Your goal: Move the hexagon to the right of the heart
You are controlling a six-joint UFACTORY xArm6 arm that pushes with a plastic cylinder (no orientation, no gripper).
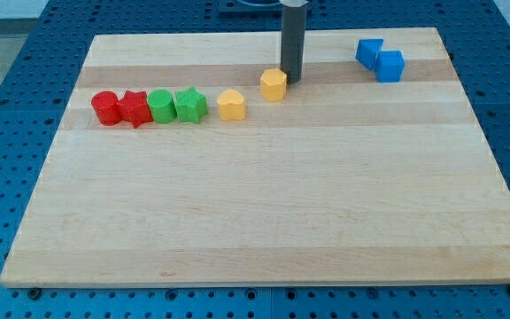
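A yellow hexagon (274, 84) lies near the view's top centre of the wooden board (264, 221). A yellow heart (231, 105) lies just to its lower left, a small gap between them. My tip (291, 81) stands right against the hexagon's right side, slightly above its middle. The dark rod rises straight up out of the view's top.
A row runs left from the heart: green star (190, 105), green cylinder (161, 105), red star (135, 108), red cylinder (105, 107). Two blue blocks (369, 52) (390, 66) sit together at the view's top right. Blue perforated table surrounds the board.
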